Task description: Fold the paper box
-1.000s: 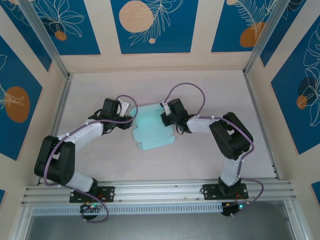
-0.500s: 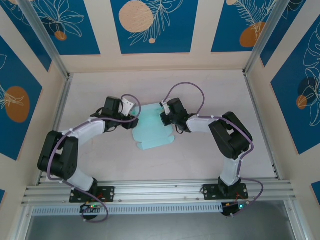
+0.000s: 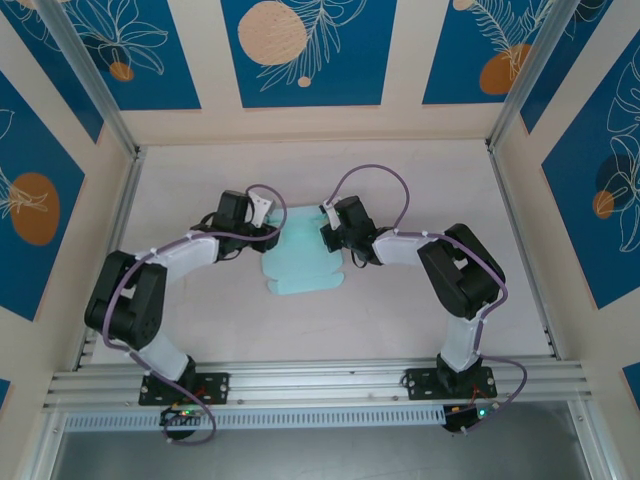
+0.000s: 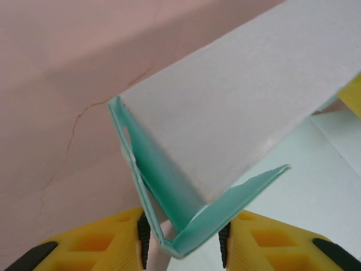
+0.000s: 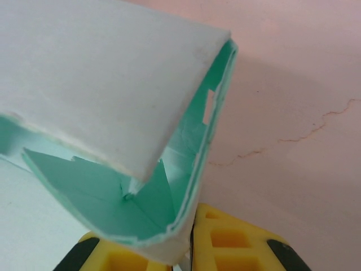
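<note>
In the top external view, the pale mint-green, die-cut paper box (image 3: 305, 262) of thin card lay mostly flat on the pinkish-beige desk (image 3: 420, 180), near its middle and between the two arms. Its left and right far edges were lifted where the grippers met it. The left gripper (image 3: 272, 232) reached in from the left to the sheet's left far edge. The right gripper (image 3: 325, 235) reached in from the right to the upper right part of the sheet. The two grippers were near each other over the far half of the card. In the left wrist view, a flap of the paper box (image 4: 169, 186) was bent up into a sharp V, green inside and whitish outside. The crease of the V sat down between the yellow fingers (image 4: 96, 243) of the left gripper (image 4: 183, 248). The jaws were partly closed around that fold, with a dark pad near the card on each side. The desk (image 4: 56, 56) lay behind, marked by a thin crack line. In the right wrist view, another side of the paper box (image 5: 101, 84) curled up and over, with its whitish face towards the camera and small green tabs showing inside the curl. Its lower edge ran down between the yellow fingers (image 5: 237, 243) of the right gripper (image 5: 180, 248), whose jaws were pinched almost together on the card. The desk (image 5: 293, 84) showed to the right.
</note>
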Motion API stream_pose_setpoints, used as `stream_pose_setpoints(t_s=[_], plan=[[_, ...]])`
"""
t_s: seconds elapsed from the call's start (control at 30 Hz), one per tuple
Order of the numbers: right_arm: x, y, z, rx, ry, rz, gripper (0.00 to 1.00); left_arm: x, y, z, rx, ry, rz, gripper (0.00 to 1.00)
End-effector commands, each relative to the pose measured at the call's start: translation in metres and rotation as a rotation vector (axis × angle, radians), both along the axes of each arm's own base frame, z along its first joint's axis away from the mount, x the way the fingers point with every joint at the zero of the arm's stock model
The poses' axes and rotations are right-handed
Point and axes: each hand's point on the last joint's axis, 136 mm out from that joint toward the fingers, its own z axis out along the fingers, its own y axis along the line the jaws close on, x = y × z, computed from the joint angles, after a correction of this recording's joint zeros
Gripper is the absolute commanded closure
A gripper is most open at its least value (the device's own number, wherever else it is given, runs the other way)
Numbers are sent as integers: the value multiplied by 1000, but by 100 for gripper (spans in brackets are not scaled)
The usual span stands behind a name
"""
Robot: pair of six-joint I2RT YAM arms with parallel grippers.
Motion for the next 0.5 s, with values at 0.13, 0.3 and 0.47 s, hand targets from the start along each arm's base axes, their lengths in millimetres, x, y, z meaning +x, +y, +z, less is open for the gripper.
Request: stream_pose_setpoints(t_s=[0.13,0.3,0.47], plan=[[-3,16,7,37,-5,36,86,30,8,2,28,-61,199,63],[-4,15,5,33,-4,35,86,38,16,-6,74,-66,286,64],[-4,15,5,33,-4,29,85,43,20,-6,106,-110,346,82]])
